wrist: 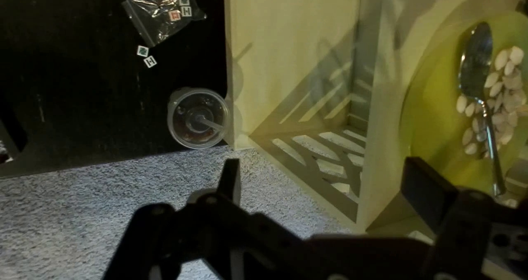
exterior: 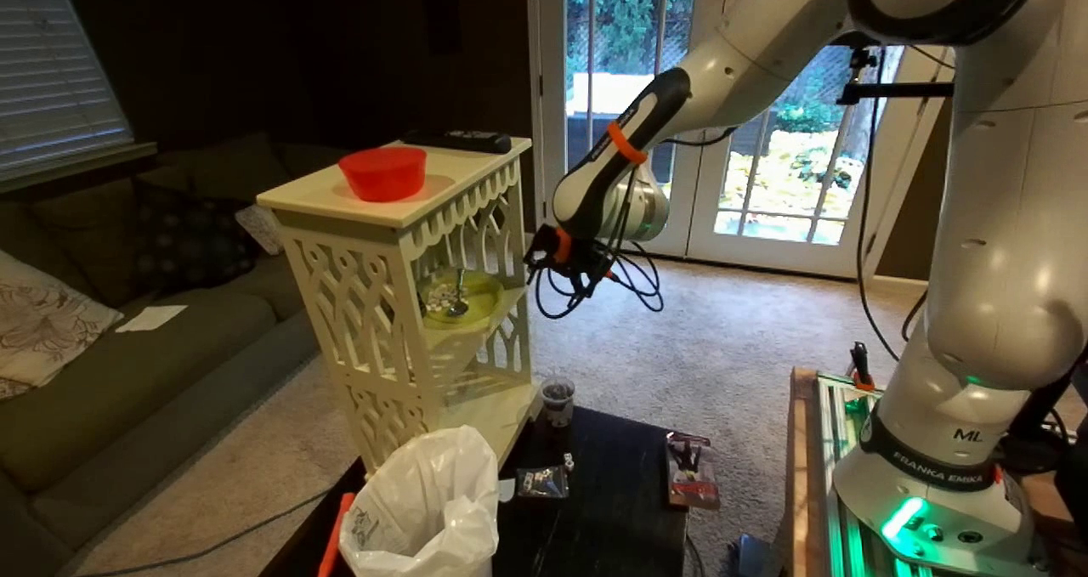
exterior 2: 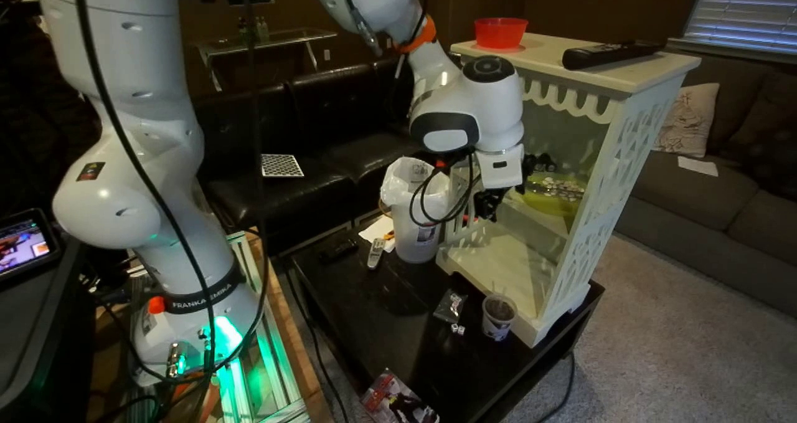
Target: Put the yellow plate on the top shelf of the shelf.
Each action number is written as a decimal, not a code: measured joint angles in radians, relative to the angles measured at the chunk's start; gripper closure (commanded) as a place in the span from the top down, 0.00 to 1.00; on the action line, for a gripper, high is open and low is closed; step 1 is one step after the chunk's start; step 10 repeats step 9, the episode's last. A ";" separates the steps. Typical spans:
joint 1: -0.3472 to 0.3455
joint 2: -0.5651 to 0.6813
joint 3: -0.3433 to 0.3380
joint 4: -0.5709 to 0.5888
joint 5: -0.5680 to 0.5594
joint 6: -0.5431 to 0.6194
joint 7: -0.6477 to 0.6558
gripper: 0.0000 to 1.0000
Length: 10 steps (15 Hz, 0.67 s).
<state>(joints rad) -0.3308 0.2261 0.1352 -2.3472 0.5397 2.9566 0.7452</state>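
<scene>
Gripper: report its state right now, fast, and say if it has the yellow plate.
Gripper: open, jaws wide apart, holding nothing; the yellow plate is not in its grip.

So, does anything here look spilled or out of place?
Two small white pieces lie loose on the black table in front of the shelf, beside a clear bag. Similar ones show through the bag, so these may have fallen out. Nothing looks clearly damaged.

yellow-green plate (wrist: 433, 123); lattice-sided cream shelf (exterior: 463, 169); red bowl (exterior: 384, 174); black claw (wrist: 321, 175); white bag (exterior: 467, 500); pale, flower-patterned cushion (exterior: 51, 326).
</scene>
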 measured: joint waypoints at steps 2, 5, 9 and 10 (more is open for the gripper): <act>-0.108 -0.098 0.109 -0.080 0.055 -0.040 -0.152 1.00; -0.183 -0.243 0.193 -0.162 0.193 -0.128 -0.375 1.00; -0.180 -0.380 0.135 -0.225 0.358 -0.271 -0.667 1.00; -0.180 -0.380 0.135 -0.225 0.358 -0.271 -0.667 1.00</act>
